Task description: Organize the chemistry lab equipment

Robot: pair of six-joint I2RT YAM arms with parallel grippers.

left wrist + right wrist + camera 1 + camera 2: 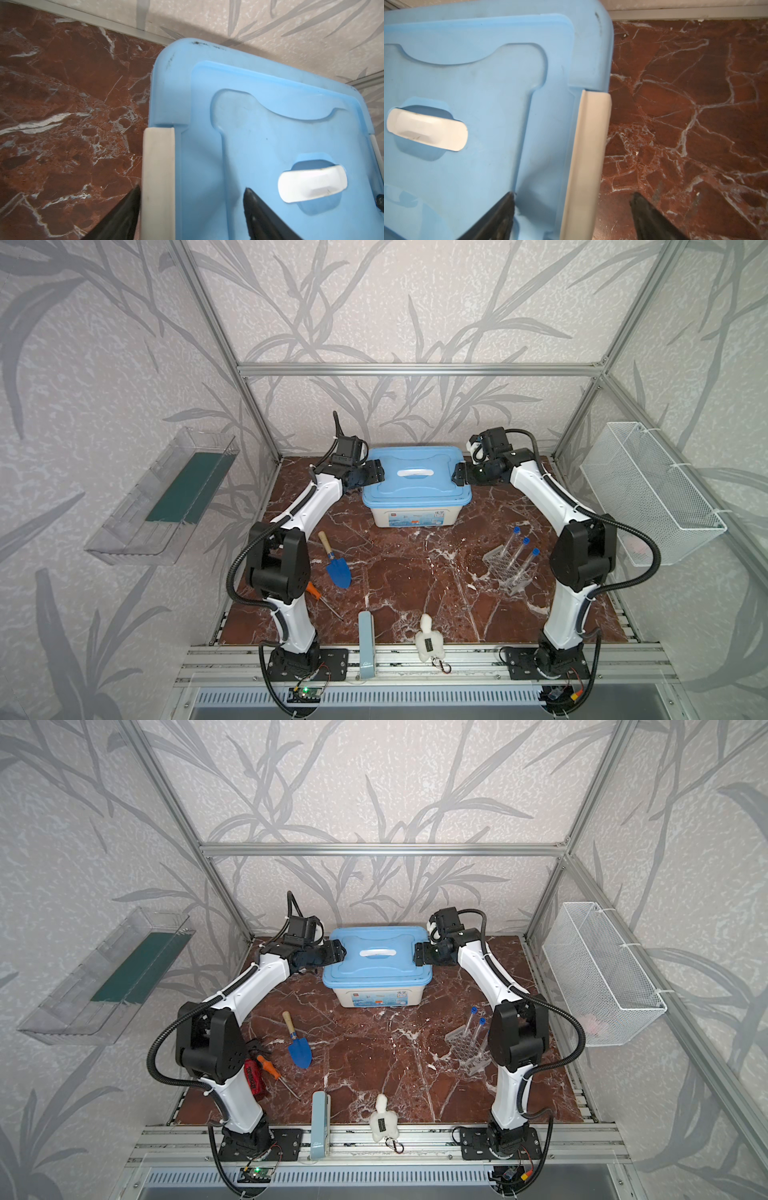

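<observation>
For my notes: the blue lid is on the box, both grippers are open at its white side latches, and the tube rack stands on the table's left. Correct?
No: the tube rack stands on the table's right, as both top views show. The rest holds.

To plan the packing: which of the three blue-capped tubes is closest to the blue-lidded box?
The rearmost tube; its cap sits farthest back, nearest the box.

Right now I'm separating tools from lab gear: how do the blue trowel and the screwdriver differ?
The trowel has a broad blue blade and a wooden handle; the screwdriver has a thin metal shaft and an orange handle. The trowel lies farther back on the table than the screwdriver. Both lie flat, handles rearward.
</observation>
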